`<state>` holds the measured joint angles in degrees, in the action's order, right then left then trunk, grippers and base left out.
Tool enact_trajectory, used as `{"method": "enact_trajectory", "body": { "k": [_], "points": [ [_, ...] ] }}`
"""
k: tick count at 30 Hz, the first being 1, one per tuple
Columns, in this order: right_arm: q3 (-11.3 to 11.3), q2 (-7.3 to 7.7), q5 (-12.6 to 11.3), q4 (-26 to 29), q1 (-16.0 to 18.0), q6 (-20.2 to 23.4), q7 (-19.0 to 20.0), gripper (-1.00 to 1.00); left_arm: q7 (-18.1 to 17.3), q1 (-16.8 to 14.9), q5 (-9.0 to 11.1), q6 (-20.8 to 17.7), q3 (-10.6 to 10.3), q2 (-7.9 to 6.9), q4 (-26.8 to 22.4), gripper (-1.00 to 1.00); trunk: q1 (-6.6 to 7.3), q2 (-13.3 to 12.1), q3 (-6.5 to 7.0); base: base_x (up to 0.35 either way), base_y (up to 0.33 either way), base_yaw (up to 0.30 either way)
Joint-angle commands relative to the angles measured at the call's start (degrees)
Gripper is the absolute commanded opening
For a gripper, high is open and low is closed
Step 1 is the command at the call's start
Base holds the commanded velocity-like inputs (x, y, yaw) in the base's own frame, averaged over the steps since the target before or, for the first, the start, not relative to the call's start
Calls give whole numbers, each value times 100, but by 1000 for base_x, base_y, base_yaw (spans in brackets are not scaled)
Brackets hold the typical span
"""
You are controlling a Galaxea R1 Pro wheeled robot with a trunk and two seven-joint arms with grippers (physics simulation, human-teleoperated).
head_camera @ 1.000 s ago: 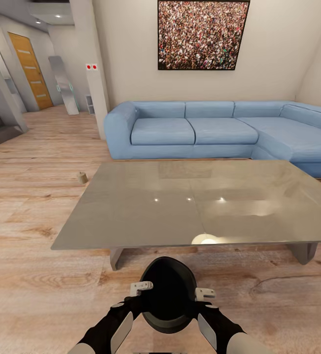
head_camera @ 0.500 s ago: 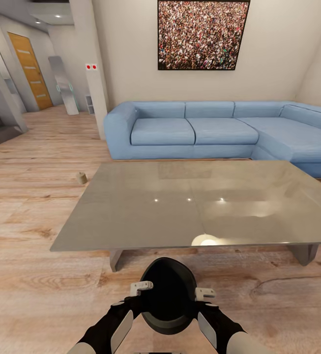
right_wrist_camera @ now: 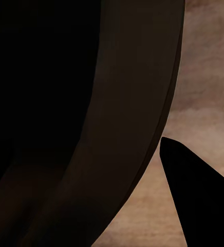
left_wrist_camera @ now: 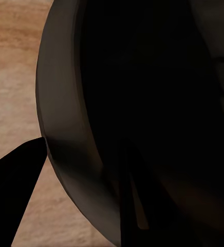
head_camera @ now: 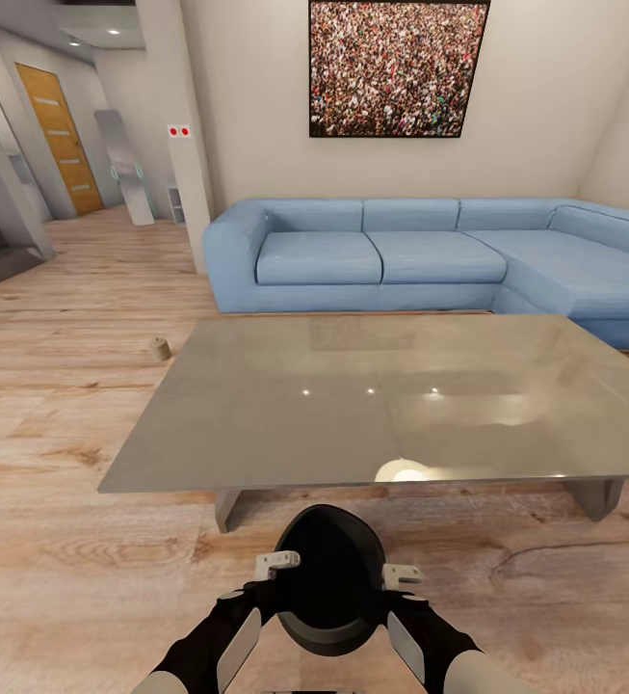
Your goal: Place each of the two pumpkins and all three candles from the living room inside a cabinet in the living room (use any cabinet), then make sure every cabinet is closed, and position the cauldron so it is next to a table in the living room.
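The matte-black cauldron (head_camera: 331,578) is at the bottom middle of the head view, over the wooden floor just in front of the near edge of the glossy grey table (head_camera: 391,405). My left gripper (head_camera: 277,562) is shut on its left rim and my right gripper (head_camera: 401,576) on its right rim. In the left wrist view the cauldron wall (left_wrist_camera: 66,128) runs between the fingers (left_wrist_camera: 14,177). The right wrist view shows the rim (right_wrist_camera: 127,128) beside one finger (right_wrist_camera: 199,195). One small beige candle (head_camera: 162,348) stands on the floor off the table's far left corner. The pumpkins and the cabinet are out of view.
A long blue corner sofa (head_camera: 430,255) stands behind the table against the wall, under a large framed picture (head_camera: 398,67). A white pillar (head_camera: 184,135) stands at the sofa's left end. Open wooden floor (head_camera: 64,318) runs left toward a hallway with an orange door (head_camera: 62,135).
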<state>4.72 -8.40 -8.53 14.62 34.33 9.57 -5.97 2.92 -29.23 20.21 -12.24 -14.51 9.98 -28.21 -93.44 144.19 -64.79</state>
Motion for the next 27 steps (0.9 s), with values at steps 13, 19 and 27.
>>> {"method": "enact_trajectory", "body": {
  "k": [13, 19, 27],
  "points": [
    [2, 5, -114, 32, 3, -298, 202, -100, -99, 5, 124, 257, -105, -102, 149, -100, -4, -2, -5, 0, 0, 0],
    [2, 5, -114, 32, 3, -291, 202, -100, -99, 5, 124, 257, -105, -102, 149, -100, -4, -2, -5, 0, 0, 0],
    [2, 5, -114, 32, 3, -289, 202, 100, -99, 4, 124, 263, -105, -102, 149, 100, -4, -2, -5, 0, 0, 0]
  ]
}}
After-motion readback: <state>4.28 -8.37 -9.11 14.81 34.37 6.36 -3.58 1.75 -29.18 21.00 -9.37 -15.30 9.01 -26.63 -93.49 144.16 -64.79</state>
